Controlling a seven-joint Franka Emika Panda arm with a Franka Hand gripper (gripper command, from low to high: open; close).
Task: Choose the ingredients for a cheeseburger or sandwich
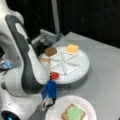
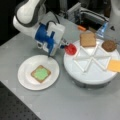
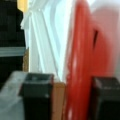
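Observation:
A red tomato slice (image 2: 70, 49) sits at the near rim of the white divided tray (image 2: 87, 77). My gripper (image 2: 63, 46) reaches it from a front view's left. In the wrist view the tomato slice (image 3: 80, 62) stands between my dark fingers (image 3: 37, 95); it lies against the right one, with a gap at the left one, so the gripper (image 3: 71, 97) is open. The tray also holds a toast square (image 2: 88, 39), a dark patty (image 2: 109, 45) and orange cheese (image 2: 114, 65). The sandwich (image 2: 40, 73), toast topped with green lettuce, lies on the white plate (image 2: 25, 75).
In a front view the arm's white body (image 1: 22, 70) hides the tray's (image 1: 82, 67) left side, with the tomato (image 1: 54, 75) just past it. The plate (image 1: 82, 100) sits close beside the tray. Grey equipment (image 2: 82, 15) stands behind the tray on the grey table.

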